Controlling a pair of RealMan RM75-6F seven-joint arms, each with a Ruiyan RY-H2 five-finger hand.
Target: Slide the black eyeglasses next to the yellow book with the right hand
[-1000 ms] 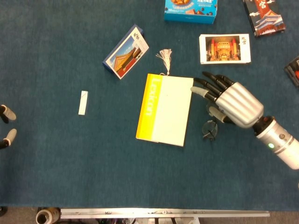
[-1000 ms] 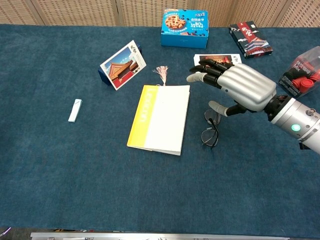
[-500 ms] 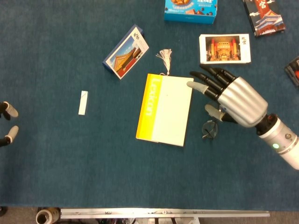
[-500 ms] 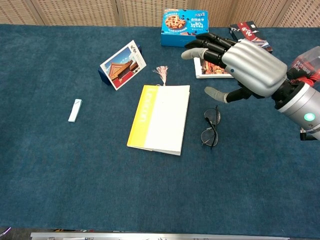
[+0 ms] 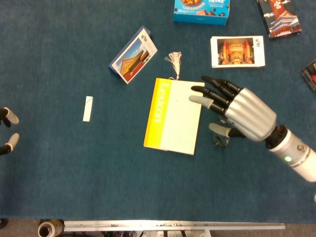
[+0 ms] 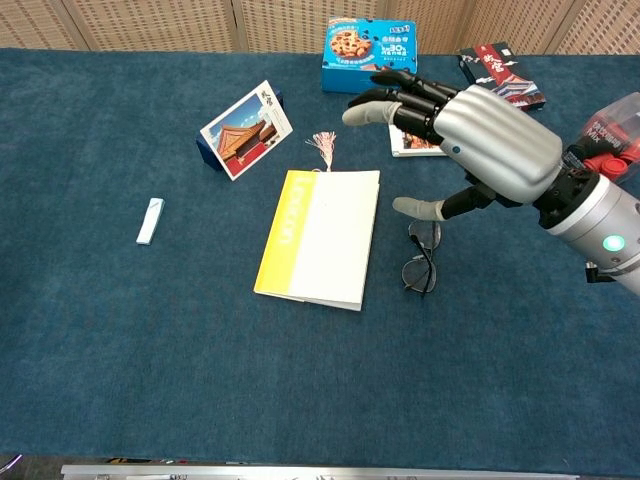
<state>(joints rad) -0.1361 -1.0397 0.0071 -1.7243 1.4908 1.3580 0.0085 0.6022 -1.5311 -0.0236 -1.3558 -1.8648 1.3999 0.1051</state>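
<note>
Step in hand: by the look of it no slide is under way. The glasses (image 6: 420,258) lie on the cloth just right of the book (image 6: 318,237), a narrow strip of cloth between them, about level with the book's near half. The right hand (image 6: 480,140) hangs above them in the chest view, fingers spread apart and holding nothing; the thumb points left over the far lens, clear of the frame. In the head view the hand covers most of the glasses (image 5: 218,140), and its fingertips reach over the book's (image 5: 174,116) right edge.

Next move, as a judgement: lower the open hand to the glasses, then a small nudge left to close the gap, kept light so the frame does not ride up onto the cover.

Glasses: thin black wire frame, round lenses, lying flat with one lens far and one near; temple arms too fine to make out.

Book: yellow band down the left side, pale cover, tassel (image 6: 324,147) at its far edge, lying flat.

Left hand (image 5: 7,131): only fingertips show at the left border of the head view; they look apart and hold nothing.
</note>
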